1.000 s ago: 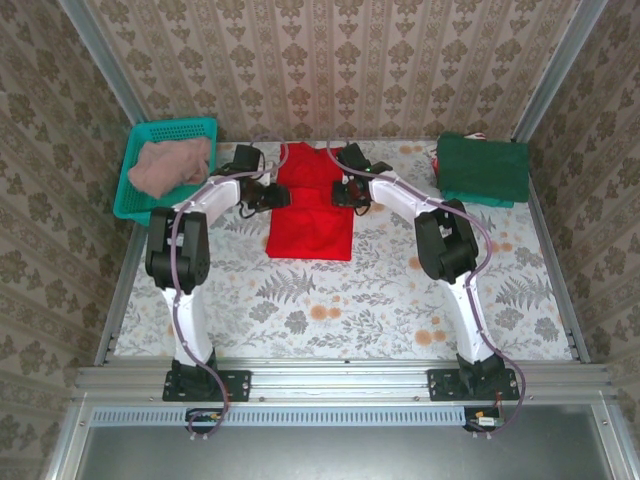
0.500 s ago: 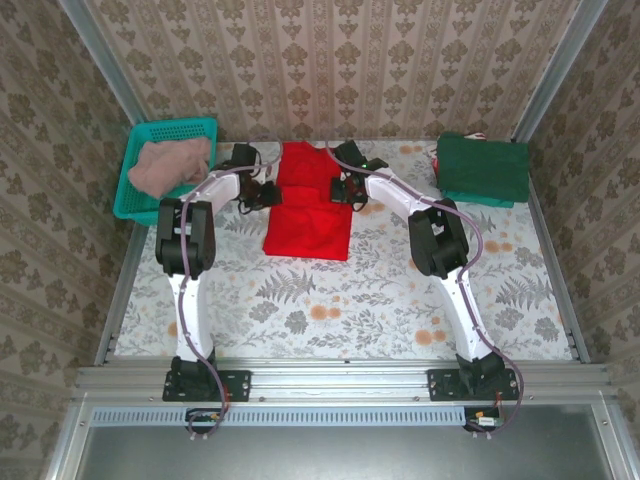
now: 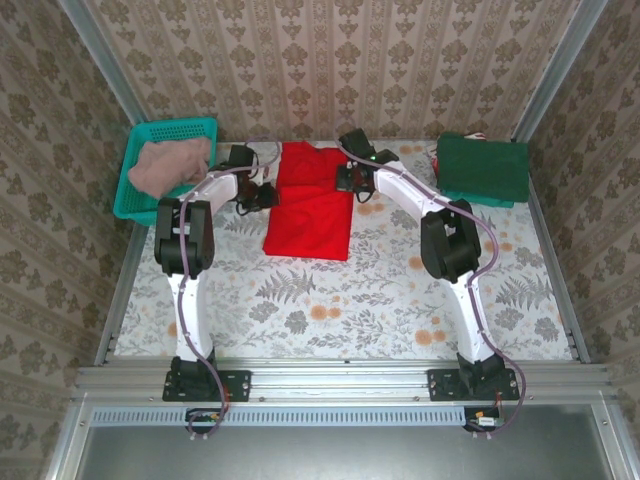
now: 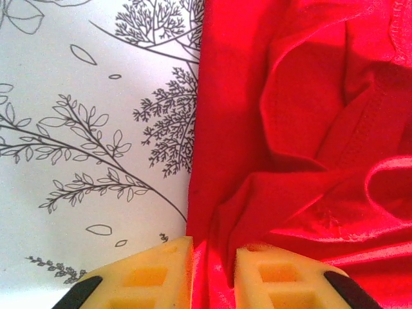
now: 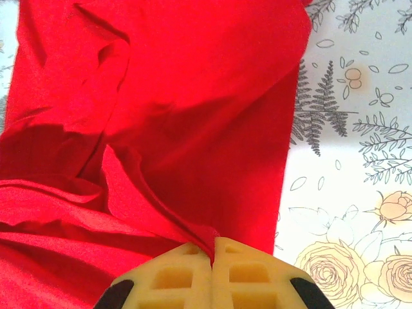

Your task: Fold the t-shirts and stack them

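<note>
**Desk:** Where do we find the red tee?

**Photographer:** We find the red tee (image 3: 308,212) at the middle of the worktop's (image 3: 380,290) far edge. Its near half lies flat and its far half is creased and bunched.

**Desk:** And the arms?

**Photographer:** We see both reaching to it, one at each side. The left gripper (image 4: 214,250) is drawn narrow on the tee's left edge, with a fold of red cloth filling the slot between its yellow jaws. The right gripper (image 5: 213,248) is pressed fully together just inside the tee's right edge, a ridge of red cloth nipped at the jaw tips.

**Desk:** What else do we have on the worktop?

**Photographer:** We have the green tees (image 3: 485,168) folded in a stack at the far right corner, well apart from the red one. At the far left corner stands a teal basket (image 3: 175,128), with the pink tee (image 3: 170,166) heaped inside it.
</note>
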Controlling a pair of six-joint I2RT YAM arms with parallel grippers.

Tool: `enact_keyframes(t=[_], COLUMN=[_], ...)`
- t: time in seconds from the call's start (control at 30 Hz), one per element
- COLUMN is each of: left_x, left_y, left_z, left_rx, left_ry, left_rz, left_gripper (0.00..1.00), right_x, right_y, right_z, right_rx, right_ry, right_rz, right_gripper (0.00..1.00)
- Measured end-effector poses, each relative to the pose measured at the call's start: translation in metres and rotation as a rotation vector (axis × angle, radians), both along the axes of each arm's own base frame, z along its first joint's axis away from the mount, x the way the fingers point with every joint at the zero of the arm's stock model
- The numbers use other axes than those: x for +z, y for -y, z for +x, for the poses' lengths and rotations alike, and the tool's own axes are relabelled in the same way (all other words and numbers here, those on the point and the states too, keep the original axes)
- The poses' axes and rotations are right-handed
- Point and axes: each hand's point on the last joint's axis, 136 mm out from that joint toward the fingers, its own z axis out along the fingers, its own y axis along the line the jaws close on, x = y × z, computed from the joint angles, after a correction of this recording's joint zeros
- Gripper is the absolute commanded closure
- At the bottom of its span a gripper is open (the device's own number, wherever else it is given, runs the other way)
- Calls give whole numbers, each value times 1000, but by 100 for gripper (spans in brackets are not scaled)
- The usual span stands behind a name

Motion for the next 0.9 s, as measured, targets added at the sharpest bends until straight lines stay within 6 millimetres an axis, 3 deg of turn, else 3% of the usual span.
enact_keyframes(t=[0.17, 0.23, 0.27, 0.37, 0.43, 0.5, 0.63, 0.73, 0.8, 0.9], left_x=[-8, -7, -7, -5, 0, 6, 36, 51, 48, 22], left_y=[-2, -3, -4, -7, -11, -15, -19, -15, -8, 2], left_z=[-4, -4, -4, -7, -13, -23, -49, -76, -96, -125], left_rx=[1, 3, 4, 9, 13, 19, 23, 18, 7, -6], left_ry=[-11, -10, -11, -9, -9, -12, 32, 75, 80, 28], left_rz=[-4, -9, -9, -3, 4, 11, 20, 12, 2, -21], left_gripper=[79, 76, 75, 66, 57, 54, 46, 40, 39, 41], right_x=[-23, -28, -29, -29, -27, -24, -15, -10, -15, -35], right_y=[18, 24, 28, 34, 38, 40, 35, 8, -15, -45], right_z=[0, 3, 4, 6, 7, -1, -53, -97, -117, -147], right_rx=[-48, -64, -72, -75, -72, -68, -24, 39, 81, 138], right_ry=[-45, -54, -56, -55, -51, -51, -56, -45, -44, -80], right_rz=[0, 9, 9, 4, -6, -20, -22, 10, 35, 58], right_gripper=[89, 69, 67, 55, 54, 52, 50, 48, 48, 49])
